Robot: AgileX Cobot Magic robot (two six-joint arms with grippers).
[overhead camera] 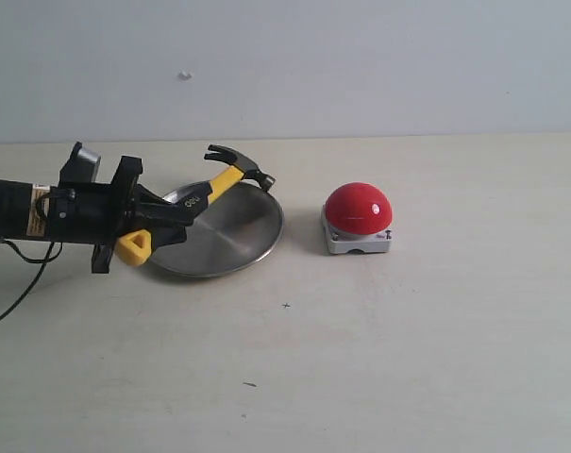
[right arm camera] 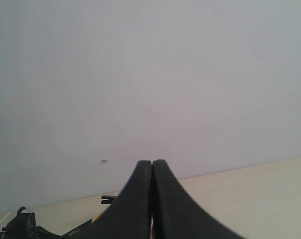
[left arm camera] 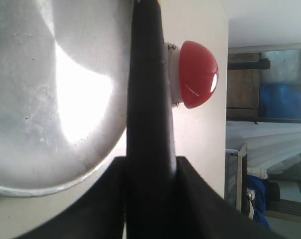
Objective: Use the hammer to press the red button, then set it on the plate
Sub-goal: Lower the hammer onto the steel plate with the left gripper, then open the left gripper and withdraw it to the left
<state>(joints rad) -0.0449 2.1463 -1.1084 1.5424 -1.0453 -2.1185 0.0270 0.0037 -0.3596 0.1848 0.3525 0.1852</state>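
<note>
My left gripper (overhead camera: 172,219) is opening around the hammer's black-and-yellow handle. The dark head is raised over the far rim of the plate (overhead camera: 230,241), and the yellow looped tip (overhead camera: 134,248) sticks out behind the fingers. In the left wrist view the black handle (left arm camera: 148,99) runs up between the jaws, over the silver plate (left arm camera: 46,99). The red button (overhead camera: 358,209) sits on its grey base to the right of the plate, apart from the hammer, and shows as the red button (left arm camera: 197,74) past the handle. My right gripper (right arm camera: 151,164) is shut and empty, facing the wall.
A pale wall (overhead camera: 361,66) runs behind the beige table (overhead camera: 361,359). A black cable (overhead camera: 25,283) trails from the left arm over the table's left side. The right arm is outside the exterior view.
</note>
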